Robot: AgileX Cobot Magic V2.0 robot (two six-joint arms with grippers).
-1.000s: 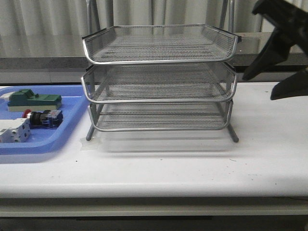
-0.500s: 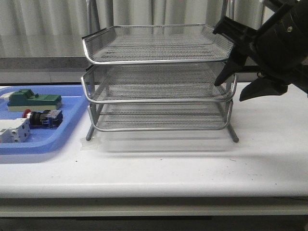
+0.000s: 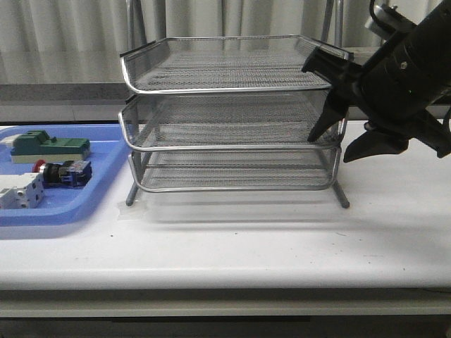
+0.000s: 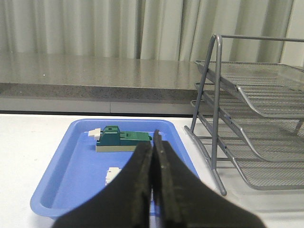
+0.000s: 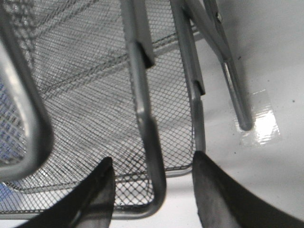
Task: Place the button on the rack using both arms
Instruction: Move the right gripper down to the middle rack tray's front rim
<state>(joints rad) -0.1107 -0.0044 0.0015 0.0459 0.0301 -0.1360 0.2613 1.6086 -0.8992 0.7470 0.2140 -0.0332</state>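
Here the right gripper [image 3: 332,146] stands part open at the rack [image 3: 232,113], holding nothing.

Front view: its fingers straddle the rack's right front corner at the middle tier, while the button [image 3: 62,172] lies in the blue tray [image 3: 99,190] to the rack's left, between a green block [image 3: 49,146] and a white block [image 3: 20,191]. Left wrist view: the left gripper [image 4: 153,147] is pressed closed, empty, over the tray. Right wrist view: the spread fingers [image 5: 97,192] flank a rim corner.
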